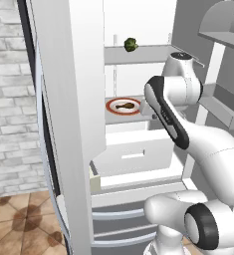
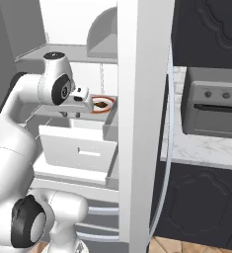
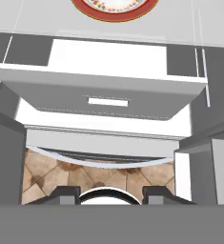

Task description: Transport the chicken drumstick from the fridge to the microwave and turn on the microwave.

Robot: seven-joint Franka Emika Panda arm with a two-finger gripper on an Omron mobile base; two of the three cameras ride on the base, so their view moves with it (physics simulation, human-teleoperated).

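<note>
Chicken drumstick (image 1: 124,105): small, golden-brown, thick at one end and tapering to a thin bone tip, lying flat on a red-rimmed white plate (image 1: 112,109) on a middle shelf of the open fridge (image 1: 73,99). Seen in the right base view as a brown lump (image 2: 102,105) on the same plate (partly hidden by the gripper). Above it, at about 12 o'clock, a small dark-green vegetable (image 1: 131,45) on the next shelf. Below, a white crisper box (image 3: 108,102), plate rim at 12 o'clock in the hand view. Arm bent up from the base, elbow high, wrist reaching into the fridge. Gripper (image 2: 74,114) just at 3 o'clock of the plate in the left base view, fingers (image 3: 66,194) parted about halfway, holding nothing, pointing down toward the crisper box.
</note>
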